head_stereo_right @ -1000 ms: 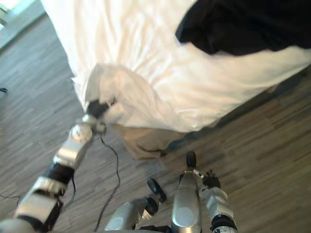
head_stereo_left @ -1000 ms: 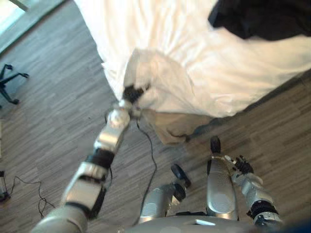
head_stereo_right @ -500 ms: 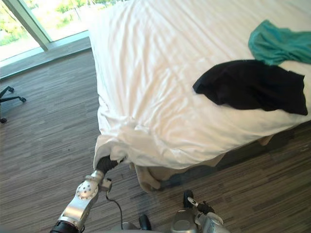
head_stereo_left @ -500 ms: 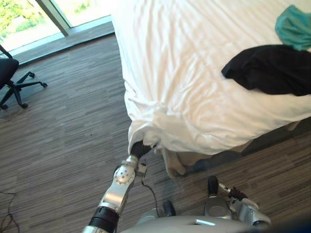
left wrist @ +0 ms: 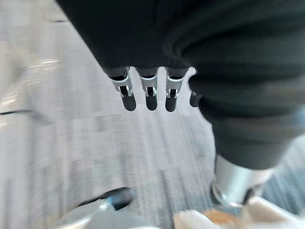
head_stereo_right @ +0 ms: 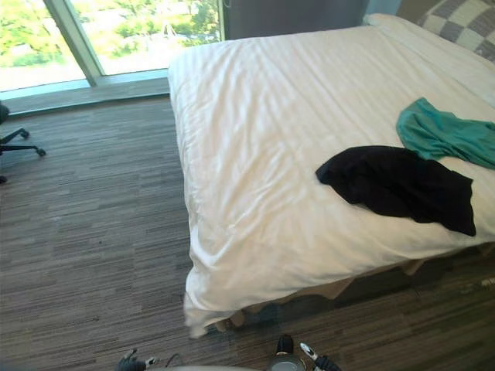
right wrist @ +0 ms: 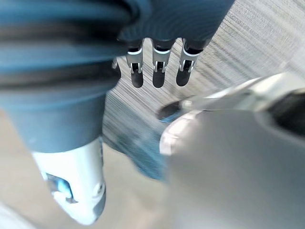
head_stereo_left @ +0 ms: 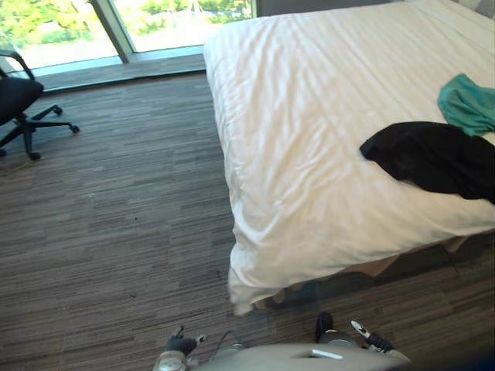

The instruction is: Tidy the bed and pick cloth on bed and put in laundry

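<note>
A black cloth [head_stereo_left: 433,158] lies crumpled on the white duvet [head_stereo_left: 309,154] near the bed's right side, and a teal cloth [head_stereo_left: 468,104] lies just beyond it. The duvet's near corner [head_stereo_left: 244,290] hangs loose toward the floor. My left hand [head_stereo_left: 179,344] is low, below that corner and apart from it. In the left wrist view its fingers [left wrist: 151,95] are straight and hold nothing, with floor past them. My right hand [head_stereo_left: 371,340] hangs low on the right, and its fingers [right wrist: 159,71] are straight and empty.
A black office chair [head_stereo_left: 19,100] stands on the wood floor at the far left by the window [head_stereo_right: 116,39]. A checked pillow [head_stereo_right: 456,23] lies at the head of the bed. Open floor runs along the bed's left side.
My left hand has let go of the duvet corner and dropped away from the bed, its fingers uncurling. The corner now hangs down. The camera has lifted, bringing more of the bed into view.
</note>
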Controlling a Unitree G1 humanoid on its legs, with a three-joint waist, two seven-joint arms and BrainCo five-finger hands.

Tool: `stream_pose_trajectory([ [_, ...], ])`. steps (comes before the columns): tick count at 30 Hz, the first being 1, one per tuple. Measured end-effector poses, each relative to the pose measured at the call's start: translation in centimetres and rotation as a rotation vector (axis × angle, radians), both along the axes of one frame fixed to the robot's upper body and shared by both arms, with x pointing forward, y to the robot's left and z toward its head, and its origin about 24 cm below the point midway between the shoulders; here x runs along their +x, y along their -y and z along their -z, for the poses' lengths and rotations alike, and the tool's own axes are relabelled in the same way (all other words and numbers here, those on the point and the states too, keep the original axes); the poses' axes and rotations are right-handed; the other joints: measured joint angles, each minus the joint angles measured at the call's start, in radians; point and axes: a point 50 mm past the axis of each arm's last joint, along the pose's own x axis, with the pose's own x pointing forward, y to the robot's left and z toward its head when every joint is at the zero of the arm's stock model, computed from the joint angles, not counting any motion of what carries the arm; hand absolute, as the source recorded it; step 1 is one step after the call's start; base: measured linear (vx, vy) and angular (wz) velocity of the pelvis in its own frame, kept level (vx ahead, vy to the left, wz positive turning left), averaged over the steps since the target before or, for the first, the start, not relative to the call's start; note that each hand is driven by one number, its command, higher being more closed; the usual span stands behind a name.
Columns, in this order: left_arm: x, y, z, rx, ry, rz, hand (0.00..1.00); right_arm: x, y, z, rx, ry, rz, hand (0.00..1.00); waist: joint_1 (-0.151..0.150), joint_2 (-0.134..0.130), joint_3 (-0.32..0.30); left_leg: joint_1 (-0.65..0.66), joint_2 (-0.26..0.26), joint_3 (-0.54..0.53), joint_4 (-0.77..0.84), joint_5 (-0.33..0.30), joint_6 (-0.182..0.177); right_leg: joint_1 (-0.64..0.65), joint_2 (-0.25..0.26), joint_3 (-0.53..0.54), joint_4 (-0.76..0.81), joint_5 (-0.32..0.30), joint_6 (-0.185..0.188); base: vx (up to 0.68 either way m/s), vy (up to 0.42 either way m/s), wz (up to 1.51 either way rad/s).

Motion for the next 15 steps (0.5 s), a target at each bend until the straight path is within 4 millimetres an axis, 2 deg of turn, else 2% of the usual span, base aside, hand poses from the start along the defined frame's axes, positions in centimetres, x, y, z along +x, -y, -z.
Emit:
stream_pose_trajectory([
  [1,-0.2,-0.3,-0.1,-0.030,0.006,-0.018,0.00,0.8,1.1,-0.6,-0.059,0.060,0.049,1.00,0.011,-0.009,-0.005,0.005,-0.007,0.003,-0.006,0.001,0.002,-0.001,-0.005,0.005,0.000,0.000,0.000,-0.10,-0.016,-0.13],
  [3,-0.3,-0.4,-0.1,-0.062,0.018,-0.026,0.00,1.6,2.6,-1.4,-0.130,0.130,0.090,1.00,0.019,-0.021,-0.010,0.007,-0.011,0.006,-0.011,0.004,0.005,-0.003,-0.008,0.010,0.000,0.001,0.002,-0.09,-0.020,-0.10],
  [6,-0.5,-0.2,-0.1,-0.098,0.031,-0.011,0.00,5.1,6.3,-4.6,-0.322,0.320,0.049,1.00,0.020,-0.039,-0.021,0.007,-0.014,0.012,-0.017,0.004,0.006,-0.008,-0.011,0.013,0.000,0.002,0.004,-0.06,-0.021,-0.08],
  [8,0.1,0.0,-0.1,-0.100,0.052,0.027,0.00,9.8,8.9,-8.8,-0.467,0.545,-0.049,1.00,0.020,-0.048,-0.026,-0.004,-0.016,0.012,-0.029,0.008,-0.002,-0.025,-0.011,0.015,0.000,0.002,0.003,-0.02,-0.015,-0.03],
  [9,0.4,0.1,-0.1,-0.102,0.056,0.045,0.00,11.1,9.3,-10.1,-0.484,0.619,-0.079,1.00,0.020,-0.048,-0.027,-0.009,-0.016,0.011,-0.029,0.009,-0.002,-0.031,-0.010,0.015,0.000,0.003,0.002,-0.01,-0.032,0.02],
  [10,0.7,0.5,-0.1,-0.107,0.063,0.078,0.00,13.8,9.5,-13.0,-0.515,0.769,-0.169,1.00,0.020,-0.047,-0.028,-0.020,-0.014,0.010,-0.028,0.011,-0.003,-0.041,-0.008,0.015,0.000,0.003,0.002,0.01,-0.034,0.02],
  [12,1.2,0.8,-0.1,-0.115,0.076,0.107,0.00,16.9,8.5,-17.4,-0.554,0.996,-0.336,1.00,0.021,-0.044,-0.030,-0.029,-0.010,0.009,-0.029,0.020,0.002,-0.052,-0.002,0.014,0.001,0.003,0.001,0.06,-0.043,0.03],
  [13,1.4,1.0,-0.1,-0.115,0.081,0.120,0.00,18.4,6.9,-20.4,-0.561,1.146,-0.459,1.00,0.021,-0.040,-0.032,-0.032,-0.008,0.003,-0.028,0.022,0.000,-0.053,0.003,0.013,0.005,0.004,0.000,0.07,-0.028,0.09],
  [14,1.4,1.1,-0.1,-0.113,0.087,0.119,0.00,18.9,6.1,-21.6,-0.560,1.214,-0.517,1.00,0.021,-0.039,-0.033,-0.034,-0.008,-0.001,-0.028,0.022,0.000,-0.053,0.005,0.013,0.005,0.003,-0.001,0.09,-0.022,0.16],
  [15,1.5,1.1,-0.2,-0.107,0.100,0.117,0.00,19.6,4.1,-23.9,-0.549,1.333,-0.643,1.00,0.023,-0.037,-0.034,-0.034,-0.005,-0.005,-0.025,0.023,-0.001,-0.054,0.008,0.011,0.005,0.003,-0.002,0.09,-0.018,0.11],
])
